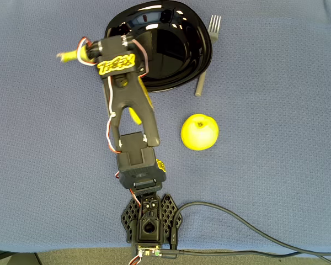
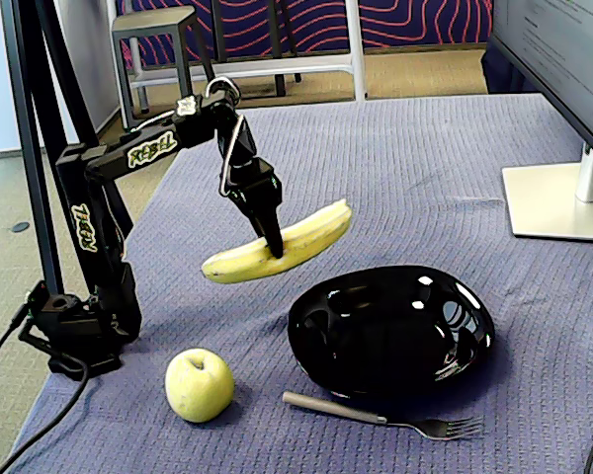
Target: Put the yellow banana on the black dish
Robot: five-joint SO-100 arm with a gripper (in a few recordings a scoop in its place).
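Nearest the fixed camera: grey fork point(image 2: 390, 418) flat on the cloth, metal, tines to the right, just in front of the black dish point(image 2: 321, 336). Yellow-green apple point(image 2: 199, 384) to its left, round, matte, clear of everything. Dish glossy, rounded-square, shallow, hard; strong reflections, likely slick inside. Blue-grey woven tablecloth point(image 2: 425, 178) under all, fine texture, some grip. Banana point(image 2: 277, 250) off the table, carried in the air left of and above the dish in the fixed view, not yet over it; long, curved, smooth skin, tilted with the right end higher. Gripper point(image 2: 274, 245) clamped across the banana near mid-length, jaws narrowed onto the fruit, black fingers pointing down. Seen from overhead, banana mostly hidden under the arm, one end point(image 1: 65, 55) poking out left of the dish rim point(image 1: 205, 41). Judged: light, soft under pressure, bruises easily; mid-length hold keeps it balanced, though the tilt hints at slight pivoting between the fingers. Gentle squeeze advised, low release into the dish.
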